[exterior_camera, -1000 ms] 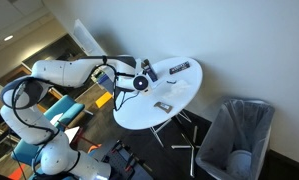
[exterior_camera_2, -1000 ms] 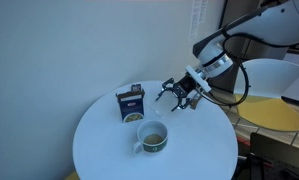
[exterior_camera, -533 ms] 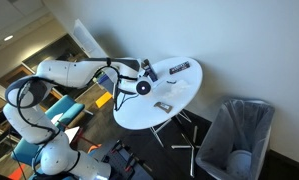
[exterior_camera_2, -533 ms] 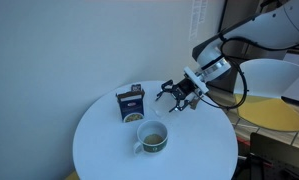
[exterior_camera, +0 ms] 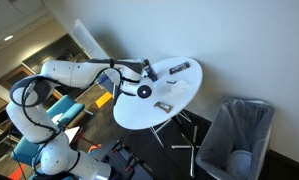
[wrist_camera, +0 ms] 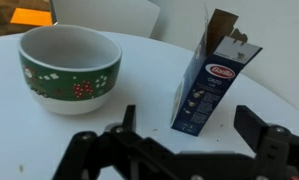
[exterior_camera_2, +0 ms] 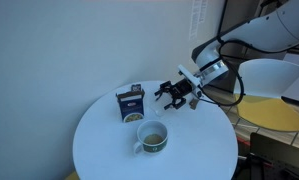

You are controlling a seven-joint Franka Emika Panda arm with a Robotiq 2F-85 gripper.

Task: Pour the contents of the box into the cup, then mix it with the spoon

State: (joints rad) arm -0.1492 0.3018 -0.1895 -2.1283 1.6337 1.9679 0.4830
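The box [exterior_camera_2: 130, 104] is a small dark blue carton that stands upright on the round white table [exterior_camera_2: 99, 150], with its top flap open. In the wrist view the box [wrist_camera: 211, 85] stands just beyond and between my fingers. The cup [exterior_camera_2: 152, 138] is squat and green with a white inside, and it sits in front of the box. In the wrist view the cup [wrist_camera: 69, 70] shows a red and white pattern. My gripper [exterior_camera_2: 173, 95] is open and empty beside the box, low over the table, and its two fingers [wrist_camera: 191, 140] are spread wide. No spoon is clearly visible.
A long flat dark packet with white marks [exterior_camera: 179, 68] lies at the far side of the table [exterior_camera: 179, 95]. A small dark item [exterior_camera: 161, 106] lies near the table's edge. A grey bin [exterior_camera: 234, 140] stands on the floor beside the table. A yellow chair [exterior_camera_2: 274, 110] is behind the arm.
My gripper has moved a little closer to the box, still open. The box and the cup have not moved.
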